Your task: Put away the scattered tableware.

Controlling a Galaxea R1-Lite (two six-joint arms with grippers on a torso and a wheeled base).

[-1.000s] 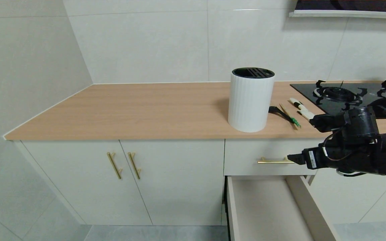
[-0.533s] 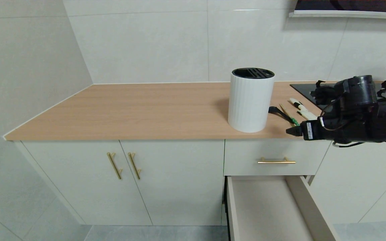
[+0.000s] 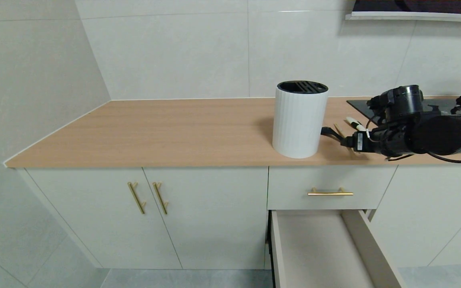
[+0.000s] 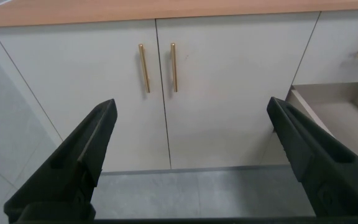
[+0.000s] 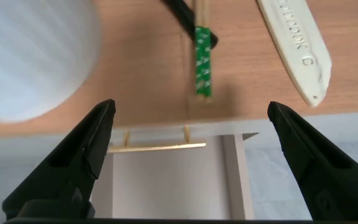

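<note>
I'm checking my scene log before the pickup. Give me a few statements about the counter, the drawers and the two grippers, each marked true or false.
1. The lower drawer stands open. True.
2. The white holder lies on its side. False: it stands upright on the counter.
3. The right gripper has its jaws shut on the chopsticks. False: the jaws are open, and the chopsticks lie on the counter.
4. The white utensil lies on the counter, apart from the chopsticks. True.
5. The left gripper has its jaws open. True.
6. The upper drawer is pulled out. False: it is shut.
</note>
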